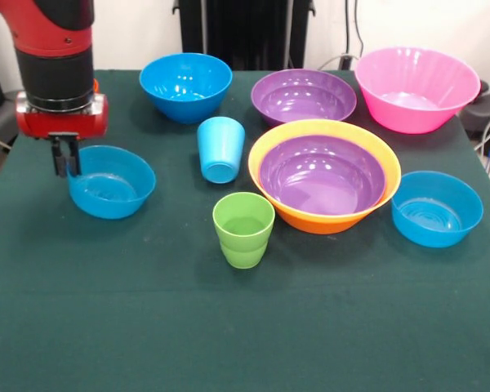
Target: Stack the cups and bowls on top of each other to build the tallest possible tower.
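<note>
Green cloth [245, 327] covers table; white wall [131, 33] behind.

A dark green cloth covers the tabletop [245, 327]. Behind it stands a pale wall [408, 24], with a black upright stand [245, 33] at its middle and thin cables [355, 33] hanging beside it.

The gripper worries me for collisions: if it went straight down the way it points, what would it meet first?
Most likely the table, under the blue bowl it already holds by the rim: the gripper hangs right at its left edge, fingers pointing down.
</note>
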